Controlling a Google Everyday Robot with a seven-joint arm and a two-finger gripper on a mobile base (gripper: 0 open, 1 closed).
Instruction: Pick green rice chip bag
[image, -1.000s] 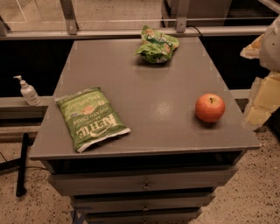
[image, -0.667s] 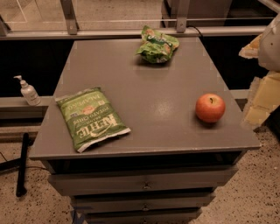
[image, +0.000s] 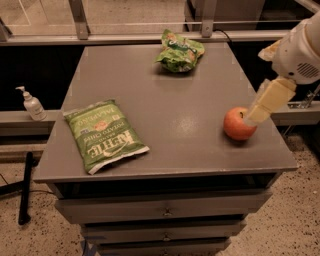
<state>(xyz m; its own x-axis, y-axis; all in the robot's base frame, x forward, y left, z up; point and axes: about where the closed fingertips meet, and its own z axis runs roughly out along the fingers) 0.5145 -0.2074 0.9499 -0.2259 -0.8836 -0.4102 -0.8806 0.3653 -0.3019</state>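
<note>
The wide grey drawer cabinet is cut off at the near edge, and the robot's white arm runs out of view at the right. A large flat green Kettle bag lies near-left, while the small lumpy light-green rice chip bag sits at the far edge, well apart from the tan gripper, far and left of it. The claw hangs at the right edge, overlapping the round red apple; it is spread, but whether it touches the apple, I cannot tell.

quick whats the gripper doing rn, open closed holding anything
Gripper: open; it hangs at the right side of the table, by the apple. The green rice chip bag lies apart at the far edge.
</note>
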